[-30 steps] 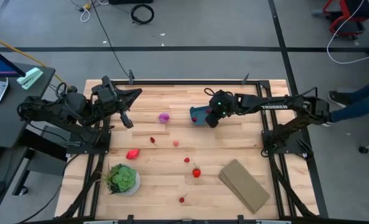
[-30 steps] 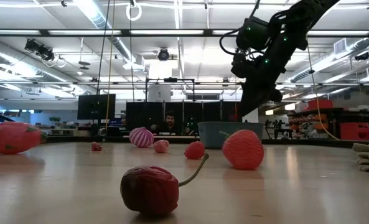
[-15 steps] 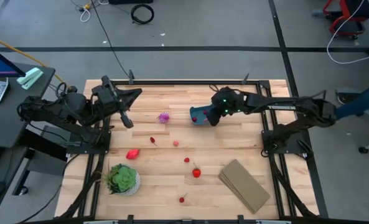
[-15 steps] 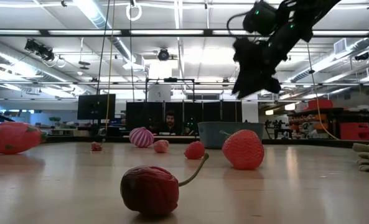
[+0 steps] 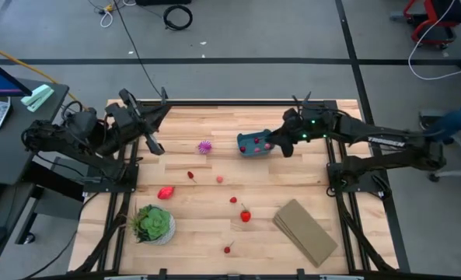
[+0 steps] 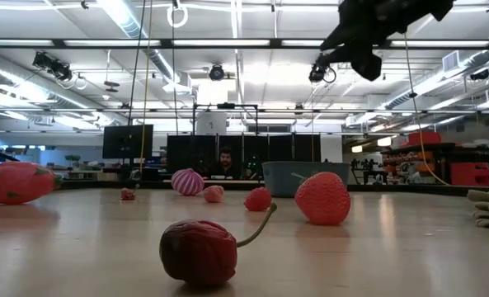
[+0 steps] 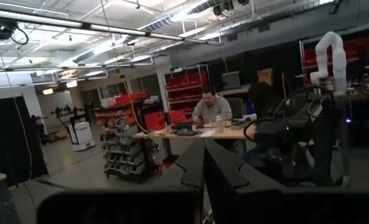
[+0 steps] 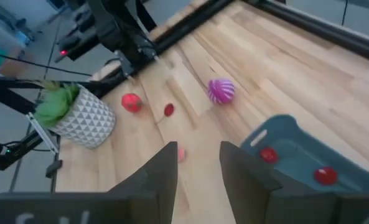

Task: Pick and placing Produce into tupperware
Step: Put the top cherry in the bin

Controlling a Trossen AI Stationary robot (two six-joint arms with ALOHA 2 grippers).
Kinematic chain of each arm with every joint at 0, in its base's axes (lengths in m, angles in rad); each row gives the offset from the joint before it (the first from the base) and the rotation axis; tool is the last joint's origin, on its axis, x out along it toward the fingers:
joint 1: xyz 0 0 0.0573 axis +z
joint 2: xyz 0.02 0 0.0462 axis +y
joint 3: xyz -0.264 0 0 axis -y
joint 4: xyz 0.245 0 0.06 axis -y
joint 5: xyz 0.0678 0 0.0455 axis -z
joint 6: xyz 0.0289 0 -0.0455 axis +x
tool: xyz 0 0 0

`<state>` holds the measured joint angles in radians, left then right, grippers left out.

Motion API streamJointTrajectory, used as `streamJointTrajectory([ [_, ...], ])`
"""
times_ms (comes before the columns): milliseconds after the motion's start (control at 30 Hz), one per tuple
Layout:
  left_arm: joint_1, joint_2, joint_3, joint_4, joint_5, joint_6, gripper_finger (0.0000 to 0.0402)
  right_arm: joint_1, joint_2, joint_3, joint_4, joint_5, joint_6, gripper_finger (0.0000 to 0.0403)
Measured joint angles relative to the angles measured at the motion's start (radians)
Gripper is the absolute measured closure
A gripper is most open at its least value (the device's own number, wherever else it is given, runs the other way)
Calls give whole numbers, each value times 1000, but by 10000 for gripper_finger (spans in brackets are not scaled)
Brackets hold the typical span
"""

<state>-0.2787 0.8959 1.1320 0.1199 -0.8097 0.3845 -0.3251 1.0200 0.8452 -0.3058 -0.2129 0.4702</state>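
Your right gripper (image 5: 270,142) lifted off teal tupperware (image 5: 252,145) since earlier frame, fingers apart, empty; four red and pink produce pieces (image 8: 326,176) inside. Left gripper (image 5: 154,143) closed, parked. Purple spiky fruit (image 5: 205,146) beside tub.

Low view: right arm (image 6: 384,25) cut by top edge; its jaws visible there. Tupperware (image 6: 304,178) partly hidden behind a large red strawberry (image 6: 322,198); contents not visible from this height. Red fruit (image 6: 13,182) clipped by left edge. Tan block (image 6: 487,206) clipped at right edge.

Right wrist view: tupperware (image 8: 302,155) runs off frame edge. Left wrist view: counter not visible.

High view: small red pieces (image 5: 228,249) near the front too small to identify.
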Motion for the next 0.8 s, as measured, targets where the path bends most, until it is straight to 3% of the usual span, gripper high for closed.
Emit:
streamJointTrajectory([
  [267, 1, 1, 0, -62, 2, -89, 389, 25, 3, 0, -2, 21, 1, 274],
  [467, 1, 1, 0, -146, 1, -168, 336, 46, 38, 0, -1, 21, 8, 274],
  [600, 1, 1, 1, -307, 2, -343, 287, 65, 64, 0, -1, 22, 8, 274],
  [700, 0, 3, 1, -496, 5, -569, 261, 83, 81, 0, -1, 27, 9, 274],
  [800, 0, 32, 1, -691, 72, -787, 247, 104, 93, 0, 0, 29, 9, 274],
])
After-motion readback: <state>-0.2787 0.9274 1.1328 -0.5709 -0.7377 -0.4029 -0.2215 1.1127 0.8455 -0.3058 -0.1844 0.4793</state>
